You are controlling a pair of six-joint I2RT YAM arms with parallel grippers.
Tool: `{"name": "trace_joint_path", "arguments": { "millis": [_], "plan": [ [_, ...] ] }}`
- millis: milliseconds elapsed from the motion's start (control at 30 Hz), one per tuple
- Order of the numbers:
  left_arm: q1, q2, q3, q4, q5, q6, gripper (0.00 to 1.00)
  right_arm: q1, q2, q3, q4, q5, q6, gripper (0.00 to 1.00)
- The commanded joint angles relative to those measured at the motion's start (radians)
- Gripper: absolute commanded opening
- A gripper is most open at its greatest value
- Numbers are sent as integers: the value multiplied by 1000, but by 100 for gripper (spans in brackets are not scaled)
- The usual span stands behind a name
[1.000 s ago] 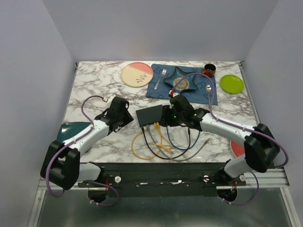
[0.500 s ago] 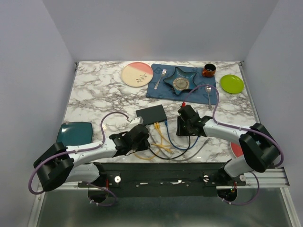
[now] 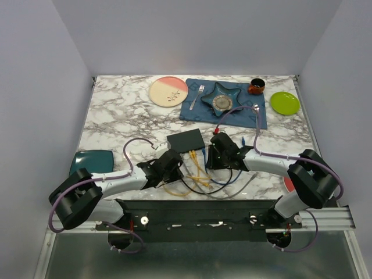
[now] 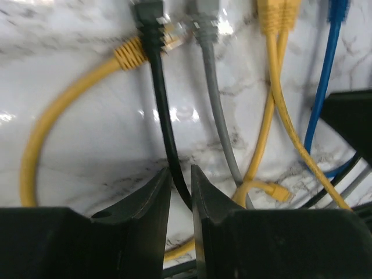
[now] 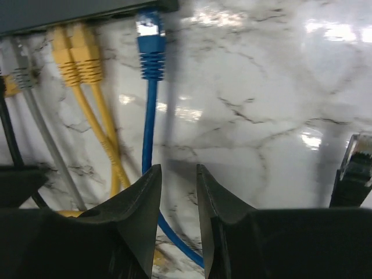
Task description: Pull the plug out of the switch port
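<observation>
Left jaws: narrow, fingers (image 4: 152, 200) closed on the black cable (image 4: 163, 104). The cable runs up to a black plug (image 4: 148, 14) at the top of the wrist view. Alongside lie a grey cable (image 4: 210, 87) and two yellow cables (image 4: 273, 87). A loose yellow plug (image 4: 132, 55) lies against the black one.

Right jaws: nearly closed, slim gap, nothing in it. Fingers (image 5: 136, 203) sit low over the blue cable (image 5: 149, 122), which passes underneath. The blue plug (image 5: 149, 26) has its clear tip at the edge of the switch (image 3: 186, 140). Seated or just out: cannot tell. A loose black plug (image 5: 356, 165) lies well to the right.

Switch: flat near worktop centre, sockets toward the arms, one arm at each near corner.

Worktop (image 3: 116, 110): white marble, grey veins, glossy, with patches of glare.
- Far side: pink plate (image 3: 168, 91); blue mat (image 3: 258, 119) carrying star dish (image 3: 224, 96), fork (image 3: 199, 93) and spoon (image 3: 256, 110); dark cup (image 3: 256, 86) at the mat's corner; green plate (image 3: 285, 103).
- Near left edge: teal plate (image 3: 92, 163).

Room: plain pale lavender walls (image 3: 197, 35) close in on three sides.
</observation>
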Motion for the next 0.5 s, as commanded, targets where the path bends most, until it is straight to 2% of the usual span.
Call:
{"name": "trace_joint_path", "arguments": {
  "millis": [0, 133, 467],
  "plan": [
    [119, -9, -46, -40, 17, 41, 34, 67, 98, 12, -57, -71, 54, 40],
    [217, -20, -15, -66, 34, 84, 35, 87, 144, 72, -47, -103, 69, 40],
    [332, -52, 72, -187, -3, 149, 36, 103, 189, 170, -42, -142, 72, 41]
  ]
}}
